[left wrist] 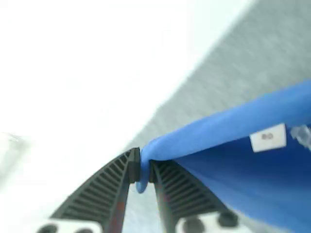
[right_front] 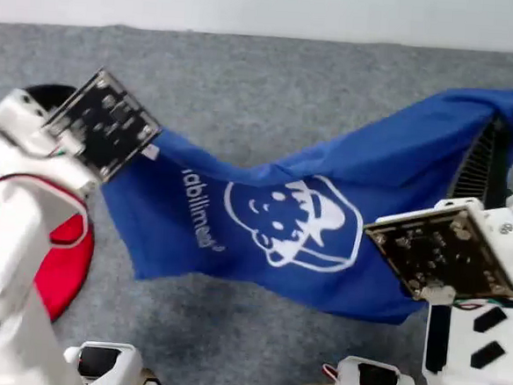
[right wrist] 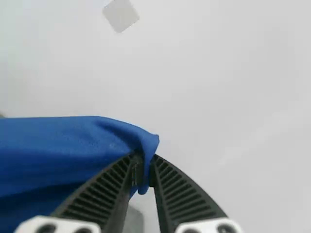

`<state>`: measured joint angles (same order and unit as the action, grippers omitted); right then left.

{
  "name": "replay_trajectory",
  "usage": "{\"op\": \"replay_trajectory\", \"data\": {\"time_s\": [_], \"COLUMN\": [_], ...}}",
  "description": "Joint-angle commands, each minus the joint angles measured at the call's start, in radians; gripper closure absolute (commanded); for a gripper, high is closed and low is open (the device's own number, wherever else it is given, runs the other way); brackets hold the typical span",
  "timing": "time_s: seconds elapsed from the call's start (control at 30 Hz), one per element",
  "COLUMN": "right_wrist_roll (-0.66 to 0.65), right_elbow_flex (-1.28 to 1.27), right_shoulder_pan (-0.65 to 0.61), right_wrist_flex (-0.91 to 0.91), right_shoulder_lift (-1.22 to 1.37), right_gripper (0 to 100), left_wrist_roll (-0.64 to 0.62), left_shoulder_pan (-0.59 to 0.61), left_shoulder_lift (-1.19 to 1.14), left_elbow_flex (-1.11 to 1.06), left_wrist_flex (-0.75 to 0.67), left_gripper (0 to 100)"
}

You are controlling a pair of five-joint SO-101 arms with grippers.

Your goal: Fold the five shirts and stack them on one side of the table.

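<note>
The shirt hangs stretched between the two arms over the middle of the table, sagging a little along its lower edge. The left gripper has its ribbed black fingers nipped tight on a small fold of blue cloth, and the right gripper pinches a similar bunched corner at the other end. From where I stand, that is the worry. Each bite takes in very little fabric, so if the arms pull apart any further a corner could slide out and the whole thing would drop in a heap. If it is lowered unevenly, the slack middle would likely crease under itself and spoil the fold. The left end also hangs close to a round red thing by that arm, and the cloth might drape over it. The shirt looks like a smooth, thin knit, soft and limp. It has a white print on the front and a small white tag inside. The table has a rough, grey, felt-like top, which ought to grip the cloth.
</note>
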<state>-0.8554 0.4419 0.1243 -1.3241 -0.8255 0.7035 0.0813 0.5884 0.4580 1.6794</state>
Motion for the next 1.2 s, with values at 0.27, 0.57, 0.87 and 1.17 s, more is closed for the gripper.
{"op": "replay_trajectory", "data": {"time_s": [0.27,0.57,0.87,1.17], "right_wrist_roll": [-0.017,-0.06,-0.081,-0.16], "right_elbow_flex": [0.035,0.035,0.035,0.035], "right_shoulder_pan": [0.147,0.147,0.148,0.148], "right_wrist_flex": [0.231,0.285,0.295,0.259], "right_shoulder_lift": [-0.002,-0.004,-0.081,-0.171], "right_gripper": [98.8,98.8,98.8,98.8], "left_wrist_roll": [0.092,0.184,0.186,0.183], "left_shoulder_pan": [0.008,0.006,0.006,0.009], "left_shoulder_lift": [0.026,0.026,0.031,0.032], "left_elbow_flex": [0.16,0.111,0.275,0.469], "left_wrist_flex": [-0.097,0.02,0.003,0.074], "left_gripper": [98,98,98,98]}}
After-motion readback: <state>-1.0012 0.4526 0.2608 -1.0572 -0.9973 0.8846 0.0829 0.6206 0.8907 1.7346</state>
